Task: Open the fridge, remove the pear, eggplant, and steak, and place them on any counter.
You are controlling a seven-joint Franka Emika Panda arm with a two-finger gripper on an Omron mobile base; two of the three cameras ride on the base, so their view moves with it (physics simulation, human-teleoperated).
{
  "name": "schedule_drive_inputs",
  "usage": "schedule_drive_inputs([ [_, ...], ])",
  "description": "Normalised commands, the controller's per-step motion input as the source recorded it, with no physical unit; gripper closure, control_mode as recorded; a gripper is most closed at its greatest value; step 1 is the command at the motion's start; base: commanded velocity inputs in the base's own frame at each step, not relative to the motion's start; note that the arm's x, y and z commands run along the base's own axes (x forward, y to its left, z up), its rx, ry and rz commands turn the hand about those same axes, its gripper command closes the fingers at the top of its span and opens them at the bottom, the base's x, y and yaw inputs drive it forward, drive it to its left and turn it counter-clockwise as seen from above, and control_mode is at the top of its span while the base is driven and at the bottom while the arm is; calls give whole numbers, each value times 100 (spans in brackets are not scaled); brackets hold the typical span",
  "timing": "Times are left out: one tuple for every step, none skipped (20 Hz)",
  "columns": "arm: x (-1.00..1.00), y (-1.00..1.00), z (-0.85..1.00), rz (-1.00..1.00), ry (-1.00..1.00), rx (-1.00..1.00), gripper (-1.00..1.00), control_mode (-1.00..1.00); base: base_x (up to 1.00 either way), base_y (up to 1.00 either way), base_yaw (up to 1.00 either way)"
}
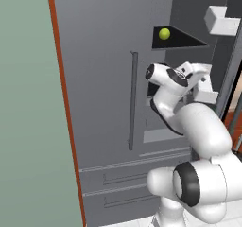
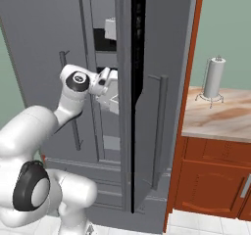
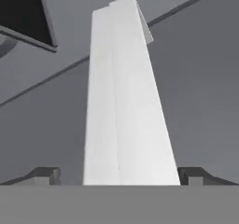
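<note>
The fridge (image 1: 104, 79) has its left door shut and its right door (image 2: 147, 43) swung open. The pear (image 1: 164, 33) sits on a dark shelf high inside. My arm (image 1: 165, 77) reaches into the opening at mid height. In the hand view my gripper (image 3: 119, 175) is open, its two dark fingertips (image 3: 46, 175) standing either side of a long white door bin (image 3: 121, 101) that runs away from the hand; I cannot tell if they touch it. The eggplant and the steak are hidden from view. The counter (image 2: 220, 114) lies to the right of the fridge.
The open door stands edge-on between my arm and the counter, its bar handle (image 2: 159, 131) facing right. A paper towel holder (image 2: 214, 77) stands on the counter. White door bins (image 1: 222, 20) hang near my wrist. The left door's handle (image 1: 133, 100) is just left of the arm.
</note>
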Motion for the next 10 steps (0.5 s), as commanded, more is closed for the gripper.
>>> schedule_drive_inputs([
  [-56,-100,-29,-20,0,-9,-100,-100,0,0,0],
  [-62,-100,-24,-19,-2,-7,-100,-100,0,0,0],
  [-61,-100,-20,-19,-1,-4,-100,-100,0,0,0],
  [-63,-100,-11,-19,0,-1,-100,-100,0,0,0],
  [-65,-100,0,-18,-2,0,-100,-100,0,0,0],
  [-68,-100,0,-17,0,1,-100,-100,0,0,0],
  [-61,-100,3,-15,0,5,-100,-100,0,0,0],
  [-51,-100,13,-12,0,8,-100,-100,0,0,0],
  [-46,-100,16,-8,0,6,-100,-100,0,0,0],
  [-40,-100,24,-5,0,5,-100,-100,0,0,0],
])
